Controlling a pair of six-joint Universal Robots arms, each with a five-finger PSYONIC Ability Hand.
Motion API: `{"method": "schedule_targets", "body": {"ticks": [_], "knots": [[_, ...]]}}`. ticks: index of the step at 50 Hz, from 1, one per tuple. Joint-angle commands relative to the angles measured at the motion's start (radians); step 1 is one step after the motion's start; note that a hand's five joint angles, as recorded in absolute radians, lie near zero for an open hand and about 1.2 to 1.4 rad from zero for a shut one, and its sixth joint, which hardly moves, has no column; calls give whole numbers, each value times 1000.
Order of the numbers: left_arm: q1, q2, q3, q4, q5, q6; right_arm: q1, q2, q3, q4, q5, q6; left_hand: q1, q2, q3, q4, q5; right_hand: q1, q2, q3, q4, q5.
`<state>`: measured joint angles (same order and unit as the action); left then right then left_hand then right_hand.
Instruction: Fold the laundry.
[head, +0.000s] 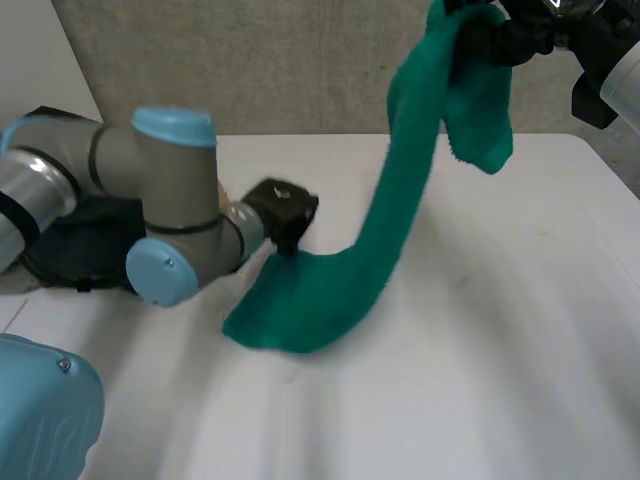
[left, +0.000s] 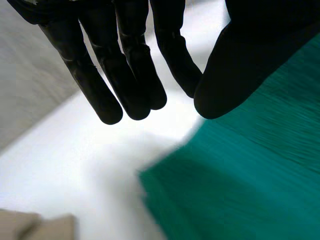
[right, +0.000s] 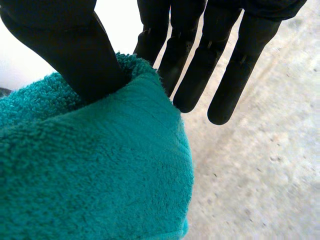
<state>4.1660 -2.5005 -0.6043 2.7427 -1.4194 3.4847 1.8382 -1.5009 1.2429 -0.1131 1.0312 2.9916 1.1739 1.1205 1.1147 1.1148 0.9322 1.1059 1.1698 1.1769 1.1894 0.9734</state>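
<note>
Fingers of the right hand pinch the green towel high by the grey wall, its lower end lying mid-table beside the left hand. Left wrist view: fingers straight and loose over bare table, towel beside the thumb. Right wrist view: thumb sunk in towel, against straight fingers.

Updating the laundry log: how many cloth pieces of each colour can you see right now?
green towel: 1
dark cloth: 1
beige piece, kind unclear: 1
Total: 3
</note>
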Motion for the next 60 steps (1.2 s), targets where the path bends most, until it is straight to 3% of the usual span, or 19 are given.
{"method": "schedule_targets", "body": {"ticks": [1,6,12,14,15,16,26,35,43,50,60], "knots": [[29,94,234,82,-176,-121,-36,180,-104,-37,116,-83,222,276,282,281,290,290,226,219,207,248],[37,164,336,195,-223,-136,-27,269,-201,-108,230,-155,222,276,282,281,290,290,226,219,207,248],[37,224,269,241,-208,-147,6,294,-227,-186,254,-175,222,276,282,281,290,290,226,219,207,248],[36,223,224,230,-190,-153,16,288,-211,-181,244,-166,-37,17,23,22,31,290,226,219,207,248],[36,220,198,219,-178,-156,21,281,-201,-183,236,-160,-242,-189,-183,-183,-175,290,226,219,207,248],[34,209,146,197,-150,-168,32,259,-182,-186,221,-143,-593,-539,-534,-534,-526,290,226,219,207,248],[8,28,6,58,-44,-242,62,119,-89,-209,90,-30,-984,-930,-924,-925,-916,290,226,219,207,248],[-14,-84,90,18,-24,-358,69,70,-76,-204,30,72,-999,-946,-940,-940,-932,290,226,219,207,248],[-29,-135,155,-6,5,-538,72,18,-60,-212,-14,147,-999,-946,-940,-940,-932,290,226,219,207,248],[-60,-144,140,-28,82,-558,72,1,-69,-212,-16,194,-999,-946,-940,-940,-932,290,226,219,207,248],[-47,-158,179,21,10,-651,81,-61,-63,-212,-31,277,-916,-863,-857,-857,-849,290,226,219,207,248]]}}
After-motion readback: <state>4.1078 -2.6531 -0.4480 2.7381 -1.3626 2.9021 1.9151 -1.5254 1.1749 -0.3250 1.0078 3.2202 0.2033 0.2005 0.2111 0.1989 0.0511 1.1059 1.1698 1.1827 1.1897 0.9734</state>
